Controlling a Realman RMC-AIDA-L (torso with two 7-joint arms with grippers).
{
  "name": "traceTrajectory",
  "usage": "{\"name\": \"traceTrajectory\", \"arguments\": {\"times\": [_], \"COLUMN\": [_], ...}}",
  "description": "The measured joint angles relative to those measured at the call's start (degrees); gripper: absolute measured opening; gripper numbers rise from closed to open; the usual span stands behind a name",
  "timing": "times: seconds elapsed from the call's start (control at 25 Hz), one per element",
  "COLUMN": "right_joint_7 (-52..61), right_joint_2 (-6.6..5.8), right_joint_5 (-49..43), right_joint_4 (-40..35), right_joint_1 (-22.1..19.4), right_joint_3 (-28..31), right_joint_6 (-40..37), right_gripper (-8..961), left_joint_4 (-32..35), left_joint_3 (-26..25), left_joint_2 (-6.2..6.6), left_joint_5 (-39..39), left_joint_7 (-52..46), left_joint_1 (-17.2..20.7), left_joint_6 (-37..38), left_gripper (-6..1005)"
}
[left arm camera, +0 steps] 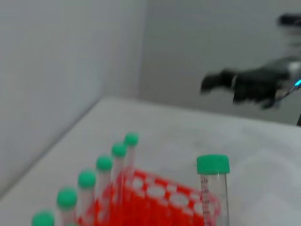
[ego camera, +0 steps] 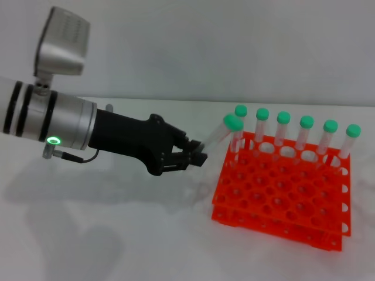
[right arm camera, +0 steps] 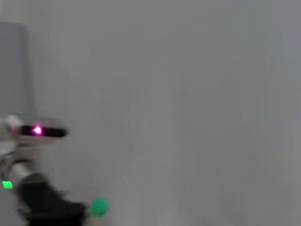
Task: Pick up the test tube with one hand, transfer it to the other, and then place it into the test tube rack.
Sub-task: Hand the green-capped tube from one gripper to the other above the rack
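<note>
My left gripper (ego camera: 199, 153) is shut on the lower end of the test tube (ego camera: 215, 136). The tube slants up and to the right, and its mint-green cap sits just above the far-left corner of the orange-red test tube rack (ego camera: 281, 193). In the left wrist view the held tube (left arm camera: 214, 195) stands upright in front of the rack (left arm camera: 155, 202). Several other capped tubes (ego camera: 306, 132) stand in the rack's back row. My right gripper (left arm camera: 209, 84) hangs in the air well off from the rack. It is seen only in the left wrist view.
The rack stands on a white table (ego camera: 117, 234) against a pale wall. The right wrist view shows my left arm (right arm camera: 42, 197) and the green cap (right arm camera: 99, 206) at its lower edge, with bare wall beyond.
</note>
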Motion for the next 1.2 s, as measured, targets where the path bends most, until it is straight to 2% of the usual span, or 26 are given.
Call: {"name": "traceTrajectory", "arguments": {"times": [0.12, 0.36, 0.52, 0.76, 0.96, 1.2], "right_joint_7": [2.3, 4.3, 4.8, 4.2, 2.5, 1.9], "right_joint_2": [0.41, 2.46, 4.61, 8.54, 9.27, 9.58], "right_joint_5": [-2.9, -4.3, -4.8, -5.1, -4.4, -3.4], "right_joint_4": [-0.3, -0.7, -0.7, -0.8, -0.2, -0.1], "right_joint_1": [2.4, 6.6, 9.7, 14.1, 16.9, 17.8], "right_joint_3": [-0.1, -2.6, -4.5, -5.4, -7.5, -8.5], "right_joint_6": [-2.4, -3.3, -2.3, 2.8, 4.7, 5.8], "right_gripper": [631, 631, 632, 632, 636, 641], "left_joint_4": [0.0, 1.2, 4.5, 9.0, 11.9, 13.0], "left_joint_3": [0.0, 0.0, 0.0, 0.0, 0.0, 0.0], "left_joint_2": [0.0, -0.21, -0.21, -0.2, -0.15, -0.21], "left_joint_5": [-4.3, -12.9, -17.2, -17.2, -16.4, -16.1], "left_joint_7": [3.9, 10.9, 15.1, 18.2, 19.0, 18.9], "left_joint_1": [1.4, 5.1, 7.6, 8.9, 9.4, 9.3], "left_joint_6": [1.5, 1.5, 1.2, -1.8, -4.9, -5.3], "left_gripper": [213, 218, 222, 227, 232, 237]}}
